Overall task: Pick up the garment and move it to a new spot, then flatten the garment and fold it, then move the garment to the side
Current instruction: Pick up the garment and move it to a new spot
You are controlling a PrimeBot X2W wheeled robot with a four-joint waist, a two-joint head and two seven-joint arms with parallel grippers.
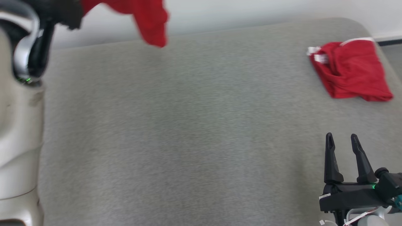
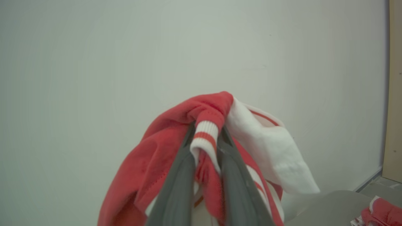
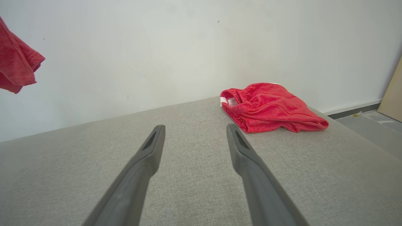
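Observation:
The garment (image 2: 150, 163), red with white sleeves and striped cuffs, hangs bunched in the air with my left gripper (image 2: 207, 128) shut on a striped cuff. In the head view its red fabric (image 1: 147, 22) dangles at the top left above the far edge of the grey table (image 1: 188, 125), beside the blurred dark wrist of my left arm (image 1: 56, 12). The right wrist view catches a red corner of the garment (image 3: 15, 66) hanging at the left. My right gripper (image 1: 341, 138) rests open at the lower right above the table, its fingers (image 3: 150, 150) spread with nothing between them.
A second red piece of clothing (image 1: 351, 70) lies folded at the table's far right corner, also visible as the red bundle (image 3: 270, 106) ahead of my right gripper. A white wall (image 3: 157, 47) runs behind the table. My pale left forearm (image 1: 19, 125) lies along the left edge.

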